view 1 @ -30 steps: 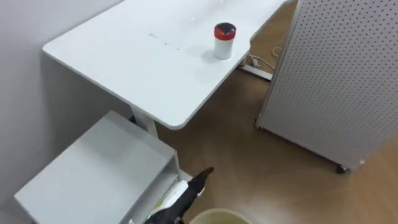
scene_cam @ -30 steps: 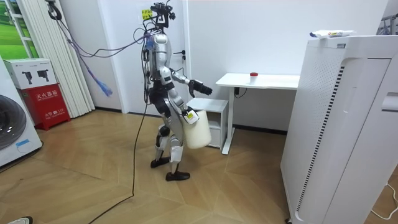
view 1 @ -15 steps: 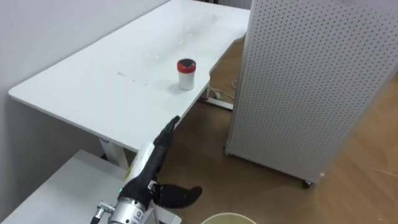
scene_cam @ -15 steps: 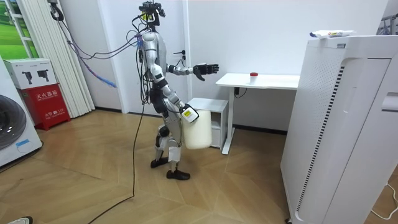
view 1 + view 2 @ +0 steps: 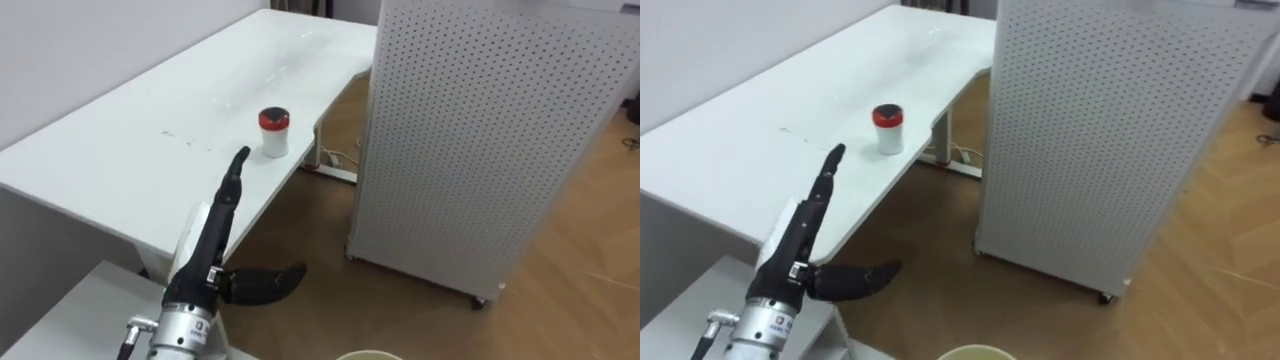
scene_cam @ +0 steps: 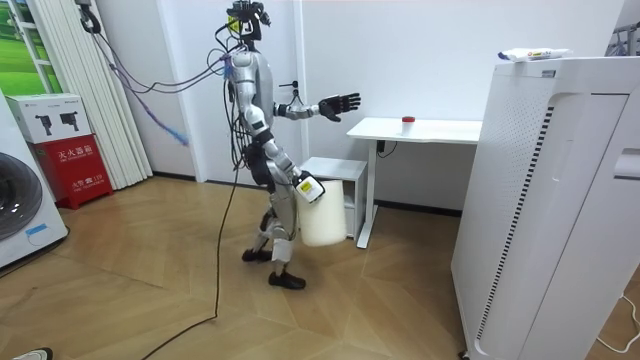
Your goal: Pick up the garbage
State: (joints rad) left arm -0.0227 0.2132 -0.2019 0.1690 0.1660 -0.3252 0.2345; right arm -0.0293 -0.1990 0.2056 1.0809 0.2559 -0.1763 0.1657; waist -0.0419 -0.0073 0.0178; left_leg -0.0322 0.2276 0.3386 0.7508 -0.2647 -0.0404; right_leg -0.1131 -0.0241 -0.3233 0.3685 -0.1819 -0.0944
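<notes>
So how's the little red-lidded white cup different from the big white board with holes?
The small white cup with a red lid is tiny and sits on the white desk; the tall white perforated panel is huge and stands on the wooden floor. The cup is smooth with a red top; the panel is covered in holes. Both are white and upright.

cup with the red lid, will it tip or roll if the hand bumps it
The cup stands upright, taller than wide, so a sideways bump from the left hand could tip it. Being round, it would likely roll, and it sits near the table edge. Small, so probably light.
</notes>
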